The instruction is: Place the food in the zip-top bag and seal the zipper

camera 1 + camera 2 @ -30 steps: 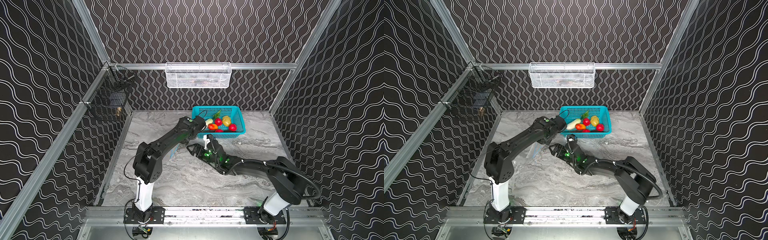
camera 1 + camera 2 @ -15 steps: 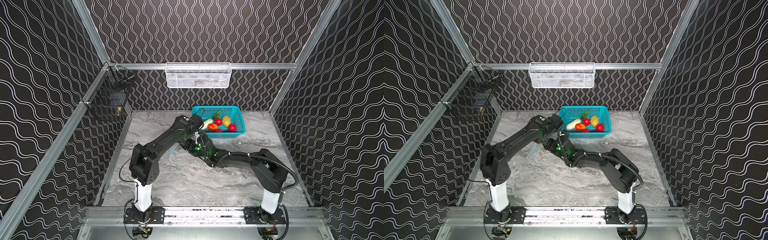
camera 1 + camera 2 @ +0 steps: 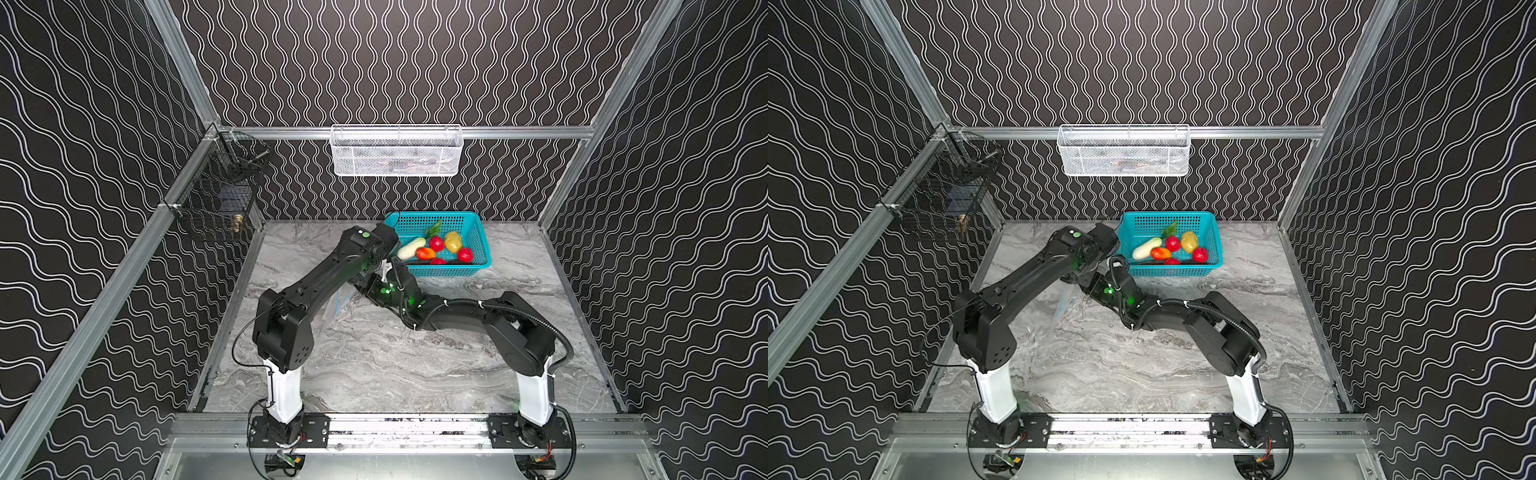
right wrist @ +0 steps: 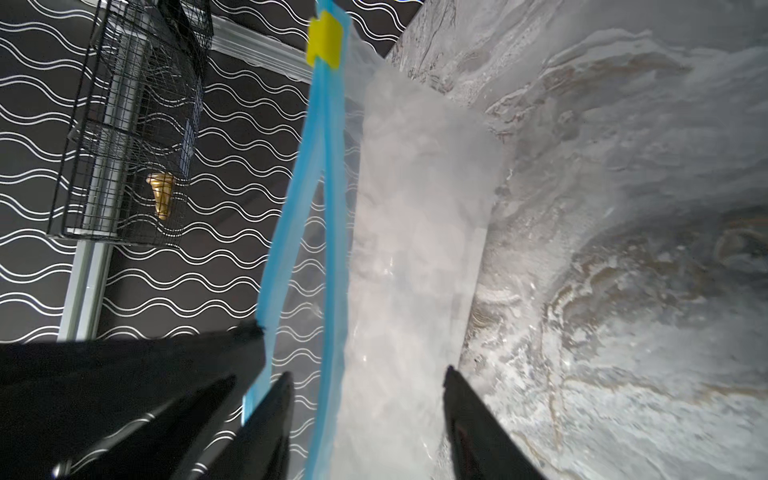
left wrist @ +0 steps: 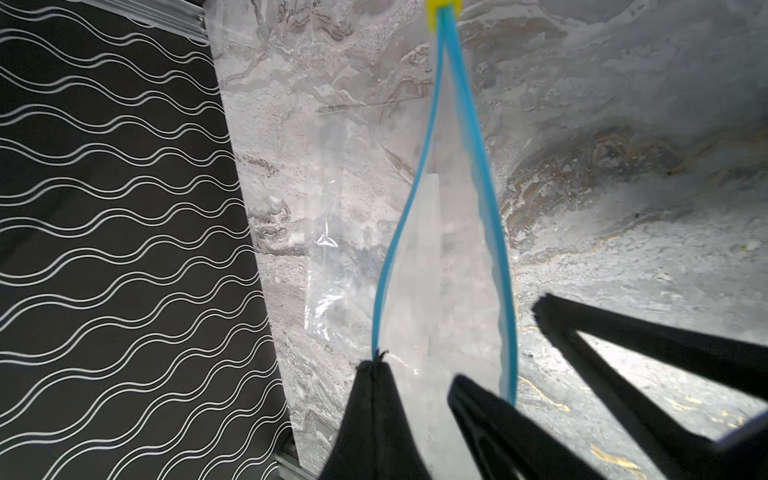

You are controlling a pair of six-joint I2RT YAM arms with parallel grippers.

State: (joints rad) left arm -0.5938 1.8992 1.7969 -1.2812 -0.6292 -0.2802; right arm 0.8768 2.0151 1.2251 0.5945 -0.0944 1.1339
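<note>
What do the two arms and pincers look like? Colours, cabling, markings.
Both arms: black links on white base columns, green lights. Left arm trails a thin black cable; right arm carries corrugated black conduit. Left pincer and right pincer: black, tapered.

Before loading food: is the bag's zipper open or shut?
Open: the two zipper strips bow apart, meeting at the yellow slider. Left gripper pinches one strip.

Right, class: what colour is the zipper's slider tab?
Yellow; the slider tab shows best in the right wrist view.
</note>
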